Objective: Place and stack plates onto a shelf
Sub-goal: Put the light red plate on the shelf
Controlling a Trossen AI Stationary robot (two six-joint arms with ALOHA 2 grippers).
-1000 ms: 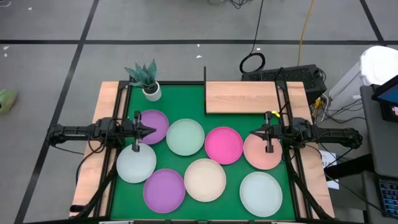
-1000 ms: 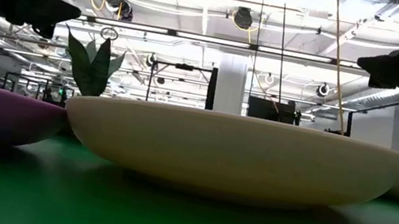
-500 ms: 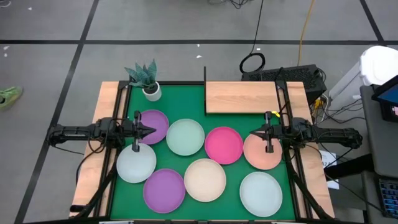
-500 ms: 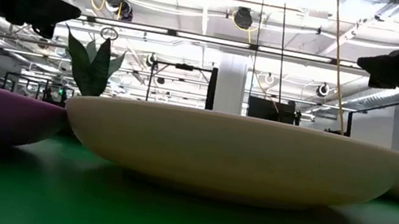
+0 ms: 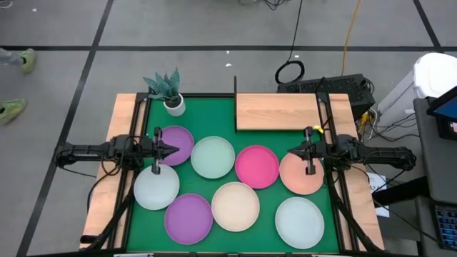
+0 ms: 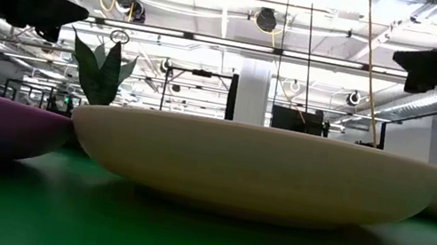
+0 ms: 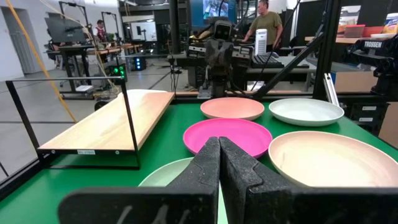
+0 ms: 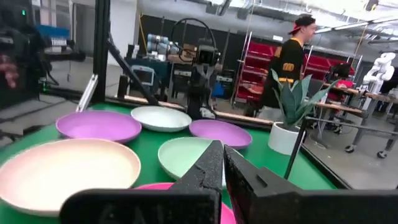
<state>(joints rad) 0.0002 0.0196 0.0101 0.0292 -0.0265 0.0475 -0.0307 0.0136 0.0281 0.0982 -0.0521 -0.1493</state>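
High view: eight plates (image 5: 235, 206) on the mat, shelf (image 5: 277, 111) at 12 o'clock bare.
Left gripper (image 5: 171, 149): 9 o'clock, fingers together.
Right gripper (image 5: 296, 153): 3 o'clock, fingers together.
Risk: closed fingers might nudge the crowded plates, not lift them.

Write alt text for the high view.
Eight plates lie singly on a green mat, none on the bare wooden shelf. The left gripper, fingers shut, hangs above a purple plate; the right gripper, also shut, hangs above a salmon plate.

The plates (image 5: 235, 206) look like smooth matt plastic. The shelf (image 5: 277, 111) is light wood with visible grain. The green mat (image 5: 214, 118) looks matt. The hand fingers (image 7: 245, 180) have rough black padding.
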